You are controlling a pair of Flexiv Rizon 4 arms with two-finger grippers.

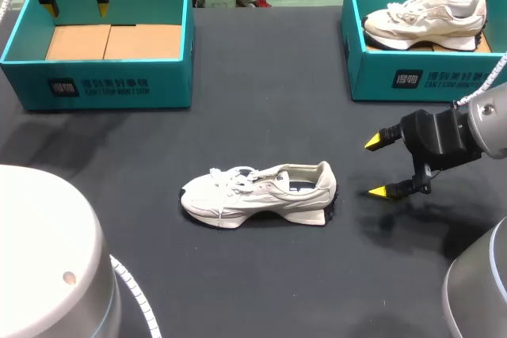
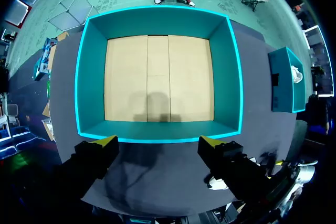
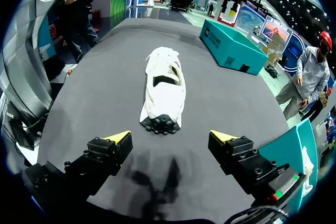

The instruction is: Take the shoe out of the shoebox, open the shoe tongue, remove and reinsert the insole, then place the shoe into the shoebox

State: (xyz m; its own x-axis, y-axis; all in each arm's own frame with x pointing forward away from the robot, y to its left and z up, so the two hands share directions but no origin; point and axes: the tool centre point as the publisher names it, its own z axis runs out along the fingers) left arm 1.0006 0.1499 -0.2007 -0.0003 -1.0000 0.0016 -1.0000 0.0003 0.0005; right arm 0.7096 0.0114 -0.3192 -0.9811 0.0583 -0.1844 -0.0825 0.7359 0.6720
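Note:
A white sneaker [image 1: 257,195] lies on its sole in the middle of the black table, toe to the left and heel to the right. My right gripper [image 1: 380,166] stands open just right of the heel, apart from it. In the right wrist view the sneaker [image 3: 164,90] lies ahead of the open right gripper [image 3: 170,136], heel nearest. An empty teal shoebox [image 1: 103,85] with a cardboard floor sits at the back left. My left gripper [image 1: 75,9] hangs open above it. The left wrist view looks down between the left gripper [image 2: 158,142] fingers into that shoebox [image 2: 94,77].
A second teal shoebox [image 1: 412,77] at the back right holds another white sneaker [image 1: 428,20]. It also shows in the left wrist view as a teal box [image 2: 286,85] to the right of the empty one. The black tabletop [image 1: 261,100] lies bare between the boxes and the shoe.

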